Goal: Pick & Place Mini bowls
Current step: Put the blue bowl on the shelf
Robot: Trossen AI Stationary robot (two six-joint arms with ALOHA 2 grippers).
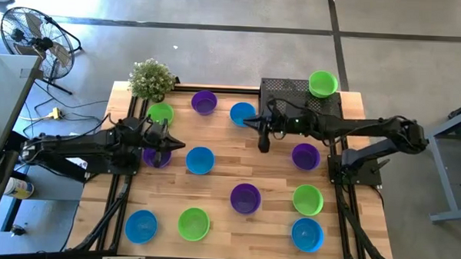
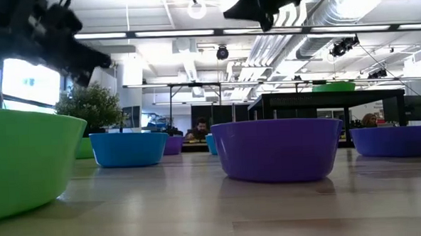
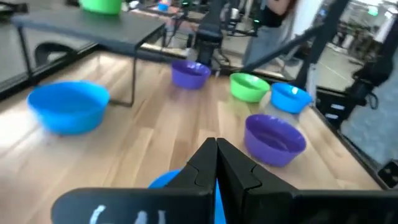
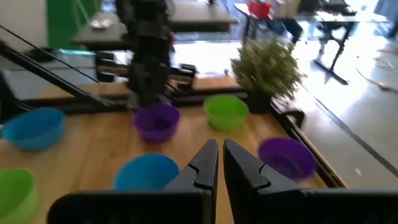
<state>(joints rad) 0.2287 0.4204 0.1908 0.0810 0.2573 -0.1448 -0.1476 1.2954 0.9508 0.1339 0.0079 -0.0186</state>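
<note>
Blue, lime green and purple mini bowls stand upright and scattered on the wooden table (image 1: 221, 179). One green bowl (image 1: 323, 83) sits on top of the black mesh stand (image 1: 289, 91). My left gripper (image 1: 167, 144) hovers, shut and empty, over the left side, above a purple bowl (image 1: 154, 157) and beside a blue bowl (image 1: 199, 160). In the left wrist view its fingertips (image 3: 216, 154) meet above that blue bowl (image 3: 163, 180). My right gripper (image 1: 255, 124) hangs shut and empty beside the far blue bowl (image 1: 242, 113), in front of the stand. The right wrist view shows its fingertips (image 4: 221, 152).
A potted plant (image 1: 150, 79) stands at the far left corner. The black stand fills the far right corner. Near bowls: blue (image 1: 141, 225), green (image 1: 193, 223), purple (image 1: 245, 198), green (image 1: 307, 199), blue (image 1: 307, 234). Bare wood lies between the two middle rows.
</note>
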